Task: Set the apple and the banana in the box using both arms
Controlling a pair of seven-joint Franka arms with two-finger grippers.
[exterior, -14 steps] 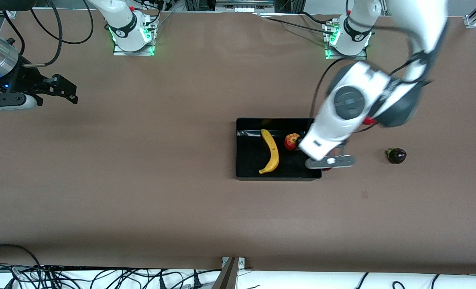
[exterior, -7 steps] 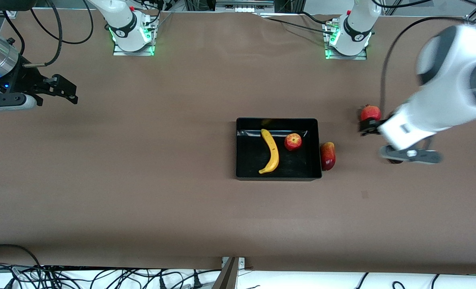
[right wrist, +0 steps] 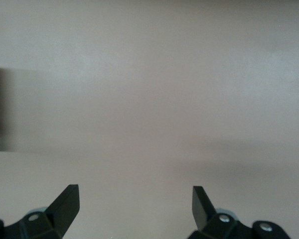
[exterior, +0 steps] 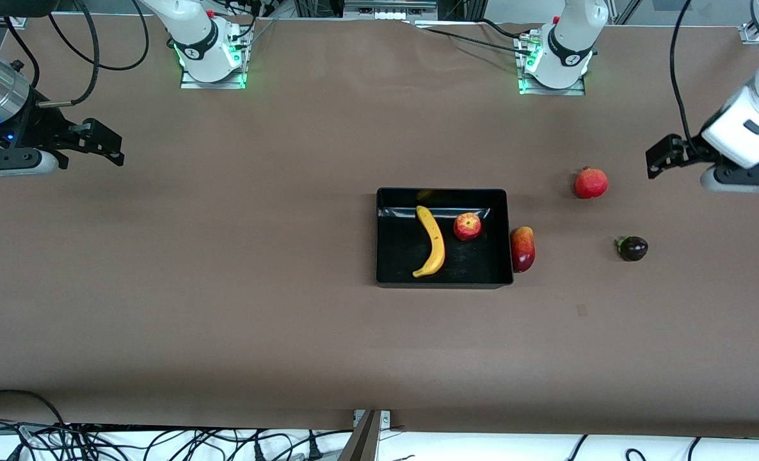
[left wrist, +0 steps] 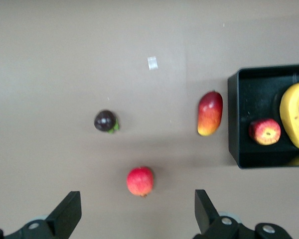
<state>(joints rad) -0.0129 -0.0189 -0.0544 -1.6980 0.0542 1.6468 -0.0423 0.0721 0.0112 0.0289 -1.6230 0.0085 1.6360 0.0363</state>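
Observation:
The black box (exterior: 386,237) sits mid-table. The yellow banana (exterior: 432,242) and the red apple (exterior: 467,226) lie inside it; both also show in the left wrist view, the banana (left wrist: 294,115) and the apple (left wrist: 264,132) in the box (left wrist: 233,119). My left gripper (exterior: 658,157) is open and empty, up over the table at the left arm's end, near the pomegranate. My right gripper (exterior: 101,142) is open and empty over bare table at the right arm's end, waiting.
A red-yellow mango (exterior: 523,248) lies against the box's wall toward the left arm's end. A red pomegranate (exterior: 591,182) and a small dark purple fruit (exterior: 632,248) lie farther toward that end. Cables hang along the table's edges.
My left gripper has let go of the apple in the box and swung away toward the left arm's end of the table. The right arm has not moved.

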